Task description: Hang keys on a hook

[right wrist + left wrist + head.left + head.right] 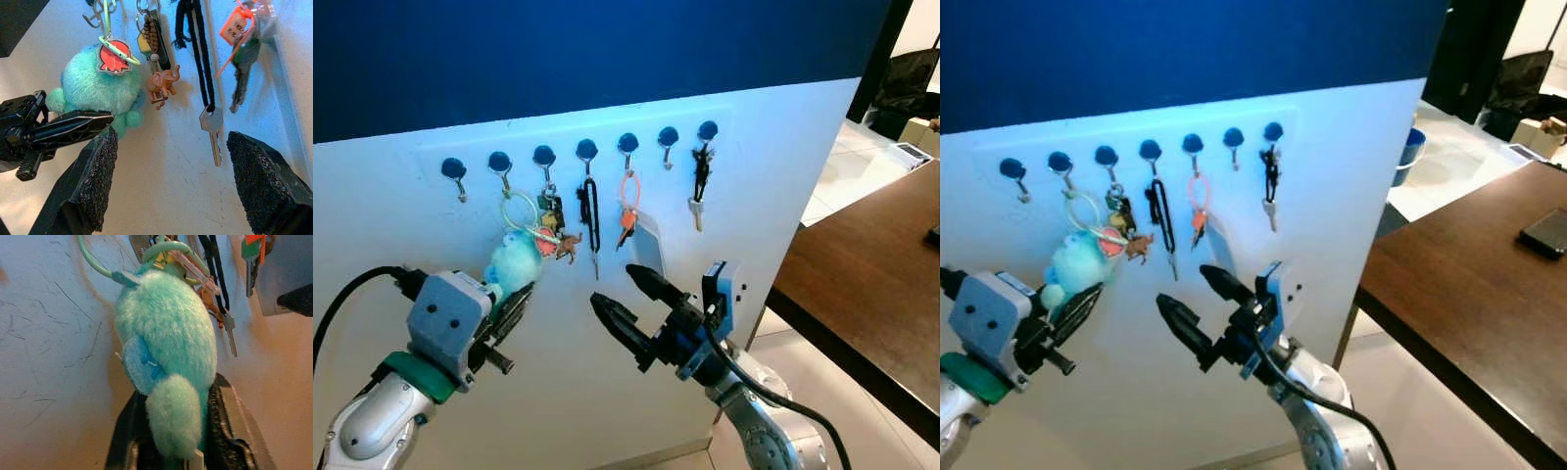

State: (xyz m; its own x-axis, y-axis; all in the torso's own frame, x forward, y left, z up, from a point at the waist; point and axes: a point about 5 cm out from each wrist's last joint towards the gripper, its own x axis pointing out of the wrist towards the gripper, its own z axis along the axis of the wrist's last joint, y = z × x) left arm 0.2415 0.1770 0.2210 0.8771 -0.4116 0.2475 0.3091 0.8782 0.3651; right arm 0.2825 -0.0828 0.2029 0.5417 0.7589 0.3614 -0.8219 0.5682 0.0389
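A white wall panel [724, 196] under a dark blue band carries a row of seven hooks [586, 150]. A brown counter [871, 264] stands off to the right. The left pincer [509, 311] is clenched on a fluffy turquoise plush keychain [512, 262], whose pale green ring [519, 210] hangs from the second hook [499, 162]. The right pincer [628, 296] hovers released just below the other hanging keys. A small brown elephant charm [163, 85] dangles beside the plush.
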